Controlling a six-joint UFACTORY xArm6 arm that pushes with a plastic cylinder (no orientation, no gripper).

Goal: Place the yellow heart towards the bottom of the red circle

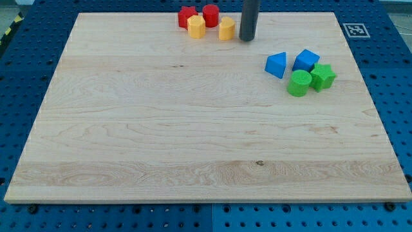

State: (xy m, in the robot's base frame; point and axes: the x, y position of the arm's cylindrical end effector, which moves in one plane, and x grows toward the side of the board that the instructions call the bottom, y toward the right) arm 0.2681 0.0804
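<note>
Bare pale wood fills the near part of the table (pixel 193 148), whose front edge runs along the view's bottom over a blue perforated surface (pixel 396 77).

Farther up, at the view's right, four blocks cluster together. Nearest is the green cylinder (pixel 299 84), touching or almost touching the green star (pixel 323 77) at its right. Just behind them sit the blue triangle (pixel 276 64) on the left and the blue cube (pixel 306 60) on the right, close to the green pair.

Farthest back, near the table's top edge, lies a second group. A yellow hexagon (pixel 196 27) sits in front, with the red star-like block (pixel 187 16) just behind it to the left and the red circle (pixel 210 15) just behind it to the right. The yellow heart (pixel 226 29) rests just right of the hexagon and just below-right of the red circle; whether it touches them, I cannot tell.

My tip (pixel 248 39) stands on the table just right of the yellow heart, with a narrow gap between them. The rod carries no fingers, so nothing is clamped. A printed marker (pixel 356 29) sits at the table's top right corner.
</note>
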